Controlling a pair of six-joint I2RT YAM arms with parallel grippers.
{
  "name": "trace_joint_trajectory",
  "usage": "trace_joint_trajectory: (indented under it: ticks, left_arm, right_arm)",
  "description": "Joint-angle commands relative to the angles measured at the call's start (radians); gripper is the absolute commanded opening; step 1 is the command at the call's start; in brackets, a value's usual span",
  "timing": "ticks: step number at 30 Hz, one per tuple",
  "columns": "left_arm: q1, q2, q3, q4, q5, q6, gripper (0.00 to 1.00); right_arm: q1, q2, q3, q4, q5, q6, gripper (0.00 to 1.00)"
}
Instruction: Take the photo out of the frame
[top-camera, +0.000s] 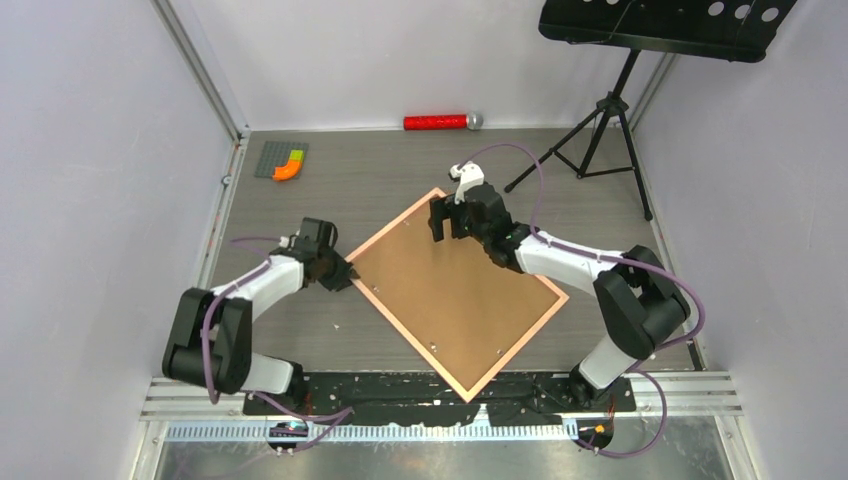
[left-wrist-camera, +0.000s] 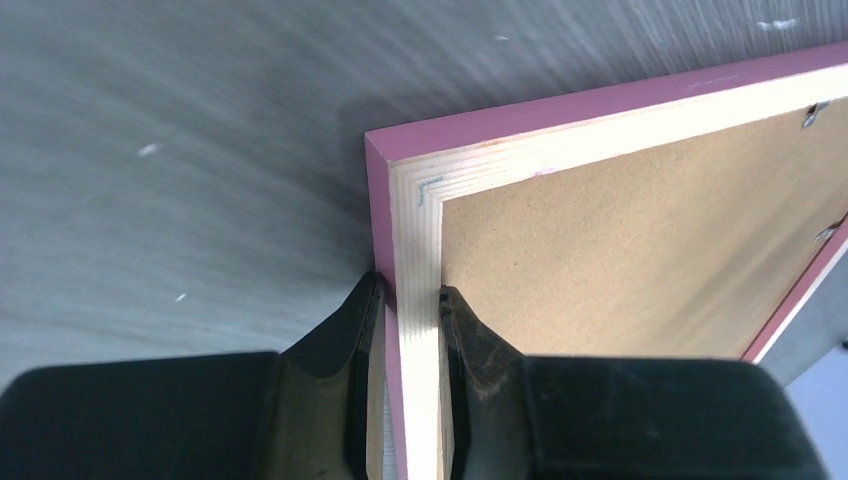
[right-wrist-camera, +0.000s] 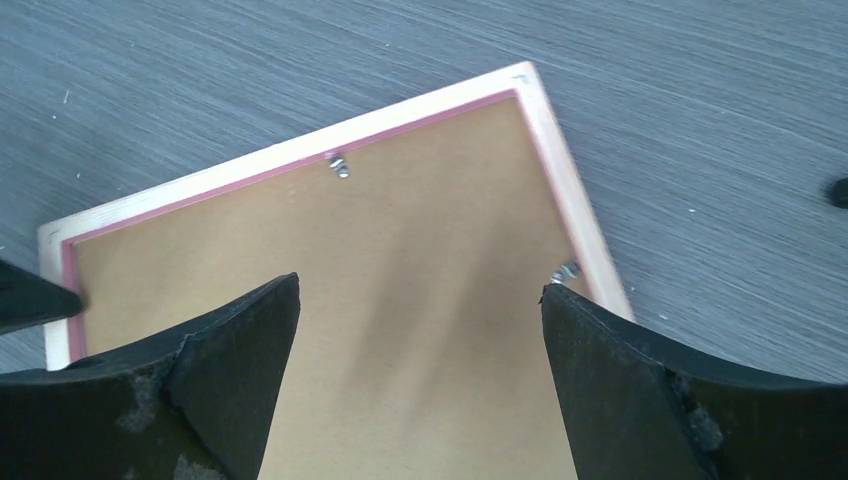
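Note:
The pink frame (top-camera: 372, 243) lies face down on the table, turned like a diamond, with the brown backing board (top-camera: 455, 290) filling it. The photo is hidden under the board. My left gripper (top-camera: 343, 272) is shut on the frame's left rim (left-wrist-camera: 415, 230) near its corner, one finger on each side of the rim. My right gripper (top-camera: 450, 222) is open and empty, hovering above the board (right-wrist-camera: 420, 290) near the frame's far corner (right-wrist-camera: 520, 75). Small metal clips (right-wrist-camera: 340, 165) hold the board along the rim.
A grey baseplate with orange and green bricks (top-camera: 284, 161) lies at the back left. A red tube (top-camera: 437, 122) lies by the back wall. A black music stand's tripod (top-camera: 598, 135) stands at the back right.

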Motion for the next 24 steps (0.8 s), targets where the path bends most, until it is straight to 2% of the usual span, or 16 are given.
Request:
trace_joint_trajectory:
  ticks: [1,4,5,6,7,8,9,11,13,14,18,21,24]
  left_arm:
    - [0.001,-0.072,-0.142,-0.123,-0.123,-0.205,0.0]
    - [-0.003,-0.117,-0.201,-0.091,-0.125,-0.266,0.01]
    - [-0.009,-0.133,-0.205,-0.082,-0.123,-0.242,0.08]
    - [-0.017,-0.148,-0.201,-0.081,-0.117,-0.195,0.25]
    - [-0.03,-0.168,-0.181,-0.108,-0.116,-0.147,0.49]
    - [-0.05,-0.197,-0.156,-0.15,-0.14,-0.101,0.67]
    - [-0.076,-0.214,-0.128,-0.193,-0.157,-0.047,0.81]
    - [-0.113,-0.28,-0.07,-0.296,-0.227,0.039,0.98]
    - [-0.135,-0.342,-0.015,-0.397,-0.302,0.11,1.0]
    - [-0.139,-0.376,0.002,-0.397,-0.305,0.181,1.0]
    - [-0.14,-0.428,0.072,-0.261,-0.316,0.452,1.0]
    - [-0.112,-0.327,0.201,-0.169,-0.275,0.627,1.0]
    - [-0.031,-0.118,0.351,-0.156,-0.092,0.675,0.99]
  right_arm:
    - [0.002,-0.07,-0.005,0.01,0.054,0.023,0.95]
    - [0.003,-0.107,-0.03,0.013,0.066,0.05,0.95]
    - [0.003,-0.115,-0.044,0.012,0.065,0.055,0.95]
    - [0.003,-0.128,-0.05,0.013,0.058,0.055,0.95]
    - [0.002,-0.136,-0.062,0.007,0.06,0.056,0.95]
    - [0.001,-0.152,-0.074,0.0,0.061,0.054,0.95]
    - [0.0,-0.161,-0.08,-0.003,0.062,0.05,0.95]
    - [-0.005,-0.197,-0.104,-0.01,0.069,0.049,0.96]
    - [-0.015,-0.242,-0.138,-0.01,0.083,0.058,0.95]
    - [-0.024,-0.273,-0.158,-0.022,0.103,0.074,0.95]
    - [-0.06,-0.392,-0.226,-0.173,0.185,0.19,0.95]
    - [-0.085,-0.526,-0.309,-0.287,0.216,0.275,0.96]
    - [-0.096,-0.666,-0.428,-0.468,0.291,0.436,0.95]
